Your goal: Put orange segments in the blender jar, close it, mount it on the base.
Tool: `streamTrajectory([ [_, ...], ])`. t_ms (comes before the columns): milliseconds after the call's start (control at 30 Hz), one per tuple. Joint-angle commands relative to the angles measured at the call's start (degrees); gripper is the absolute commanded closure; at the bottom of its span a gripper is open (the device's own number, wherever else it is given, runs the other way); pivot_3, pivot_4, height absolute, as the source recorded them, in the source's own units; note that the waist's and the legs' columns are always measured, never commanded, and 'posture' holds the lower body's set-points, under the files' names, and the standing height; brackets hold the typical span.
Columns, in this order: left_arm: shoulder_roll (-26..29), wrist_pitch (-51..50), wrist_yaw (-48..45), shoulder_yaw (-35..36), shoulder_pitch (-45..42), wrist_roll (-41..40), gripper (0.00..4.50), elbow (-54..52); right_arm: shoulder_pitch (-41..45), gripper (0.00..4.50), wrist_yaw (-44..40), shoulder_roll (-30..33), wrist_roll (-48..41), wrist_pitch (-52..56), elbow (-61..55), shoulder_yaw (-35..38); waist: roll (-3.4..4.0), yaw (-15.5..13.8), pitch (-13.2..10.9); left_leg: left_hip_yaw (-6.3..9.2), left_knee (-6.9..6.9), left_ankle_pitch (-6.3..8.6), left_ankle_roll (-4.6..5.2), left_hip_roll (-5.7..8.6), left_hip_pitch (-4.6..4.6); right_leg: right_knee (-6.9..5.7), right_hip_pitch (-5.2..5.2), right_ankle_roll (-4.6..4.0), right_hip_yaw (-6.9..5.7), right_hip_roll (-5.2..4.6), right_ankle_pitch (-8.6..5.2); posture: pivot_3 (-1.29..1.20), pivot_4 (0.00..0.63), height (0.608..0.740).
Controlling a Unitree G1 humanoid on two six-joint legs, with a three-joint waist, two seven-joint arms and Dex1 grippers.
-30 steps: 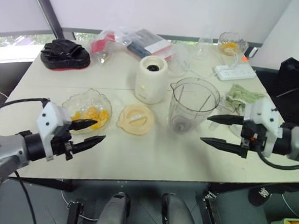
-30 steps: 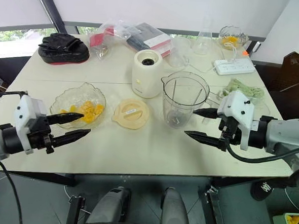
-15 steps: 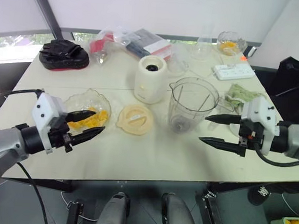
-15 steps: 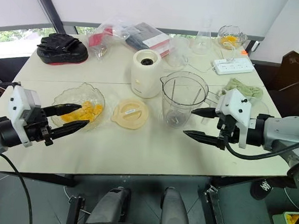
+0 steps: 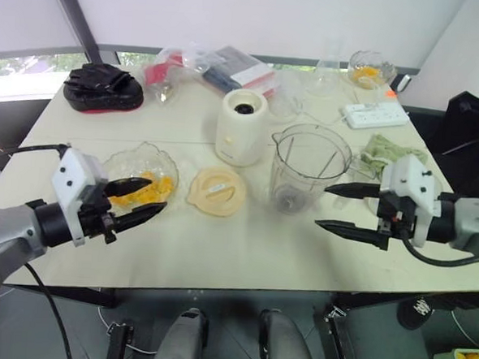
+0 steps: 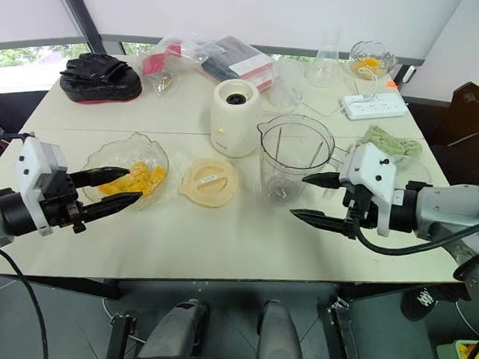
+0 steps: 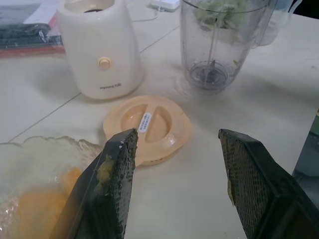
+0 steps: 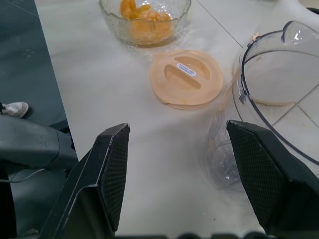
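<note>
The left eye view shows the left hand with its two black fingers spread well apart and nothing between them; it hovers at the near rim of a scalloped glass bowl, the upper finger reaching over the rim. The orange segments lie heaped inside that bowl. In the left wrist view a smear of yellow pulp clings to the inner face of one finger.

The right hand is also wide open and empty, held above the tabletop just beside the blender jar, its fingertips pointing toward the jar's lower wall without touching it. The jar stands upright and uncovered near the middle of the tabletop, with no fruit visible in it and the small blade visible at its bottom.

The flat pale orange lid lies on the tabletop between the bowl and the jar. The base, cream-white with a dark socket on top, stands upright just behind the lid and beside the jar, apart from both.

A white power strip lies farther back on the right side.
</note>
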State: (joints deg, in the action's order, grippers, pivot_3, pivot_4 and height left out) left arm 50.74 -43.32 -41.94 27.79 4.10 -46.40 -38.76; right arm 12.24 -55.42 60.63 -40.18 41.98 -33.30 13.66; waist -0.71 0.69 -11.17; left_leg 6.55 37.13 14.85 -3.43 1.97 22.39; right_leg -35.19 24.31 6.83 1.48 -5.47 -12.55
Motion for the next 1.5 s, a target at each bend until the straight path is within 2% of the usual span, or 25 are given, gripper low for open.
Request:
streamTrajectory([
  [33,1.2,-0.2,0.2,0.4,-1.2,-0.6,1.77,-0.1,0.9,1.28,0.6,-0.7,-0.3,-0.9,-0.5,0.6,0.00,0.0,0.0,0.00,0.00,0.00,0.00,0.00,0.00,0.00,0.00,0.00,0.00,0.00,0.00,0.00,0.150,0.740],
  [167,4.9,0.2,-3.3,-0.3,-3.9,0.6,1.77,4.4,1.5,1.28,1.9,-2.0,-0.4,-0.6,-1.2,-0.2,0.00,0.0,0.0,0.00,0.00,0.00,0.00,0.00,0.00,-0.01,0.00,0.00,0.00,0.00,0.00,0.00,0.150,0.740],
  [300,11.6,1.7,-10.6,-3.7,-9.5,3.8,1.77,16.7,2.0,1.28,4.2,-3.9,-0.5,-0.3,-2.2,-1.4,0.00,0.0,0.0,0.00,0.00,0.00,0.00,0.00,-0.02,-0.03,0.02,-0.01,-0.01,0.02,0.00,0.00,0.150,0.740],
  [400,16.3,6.4,-17.9,-10.9,-15.7,10.4,1.77,30.1,1.5,1.28,6.8,-6.0,-0.6,0.0,-4.0,-2.1,0.02,0.1,0.0,0.00,-0.02,0.00,0.00,0.00,0.01,-0.02,0.06,-0.01,-0.01,0.02,0.00,0.00,0.150,0.740],
  [467,16.7,8.0,-21.2,-18.3,-23.7,15.6,1.77,40.5,0.3,1.28,8.6,-7.3,-1.0,0.4,-5.7,-2.0,0.02,0.1,0.0,-0.01,-0.05,0.00,0.00,0.00,0.02,-0.03,0.07,-0.01,-0.01,0.02,0.00,0.00,0.150,0.740],
  [567,15.0,12.5,-26.4,-25.9,-32.8,22.1,1.77,52.2,-0.8,1.28,10.8,-8.6,-1.1,0.9,-7.2,-2.1,0.00,0.0,0.0,0.00,-0.06,0.00,0.00,0.01,0.06,-0.02,0.10,0.02,-0.02,0.02,0.01,0.00,0.150,0.740],
  [767,5.0,24.8,-31.1,-40.5,-53.7,39.6,1.77,80.2,-2.1,1.28,13.7,-10.3,-1.8,1.6,-9.5,-3.5,-0.23,-0.1,-0.1,0.02,0.03,-0.01,0.01,0.05,0.06,-0.09,0.06,0.22,-0.02,0.02,0.13,0.00,0.150,0.740],
  [967,-1.3,31.1,-29.7,-47.0,-64.1,51.4,1.77,98.0,-0.5,1.28,11.4,-8.5,-1.4,1.3,-7.7,-4.9,-0.37,0.4,-0.1,0.02,-0.02,0.01,0.04,0.03,0.06,-0.13,0.11,0.33,-0.02,0.02,0.13,0.00,0.150,0.740],
  [1200,-6.0,33.7,-24.5,-48.4,-70.0,58.6,1.77,108.5,2.4,1.28,8.5,-7.4,-1.2,1.2,-5.4,-6.6,-0.44,0.1,-0.1,0.03,0.01,0.01,0.04,0.04,0.08,-0.18,0.11,0.42,-0.02,0.01,0.13,0.00,0.150,0.740],
  [1500,-11.4,33.3,-20.5,-47.1,-71.2,60.9,1.77,111.9,3.3,1.28,7.0,-7.3,0.0,0.4,-4.1,-6.9,-0.47,0.0,-0.1,0.05,0.03,0.01,0.04,0.04,0.08,-0.22,0.11,0.49,-0.03,0.01,0.16,0.00,0.150,0.740],
])
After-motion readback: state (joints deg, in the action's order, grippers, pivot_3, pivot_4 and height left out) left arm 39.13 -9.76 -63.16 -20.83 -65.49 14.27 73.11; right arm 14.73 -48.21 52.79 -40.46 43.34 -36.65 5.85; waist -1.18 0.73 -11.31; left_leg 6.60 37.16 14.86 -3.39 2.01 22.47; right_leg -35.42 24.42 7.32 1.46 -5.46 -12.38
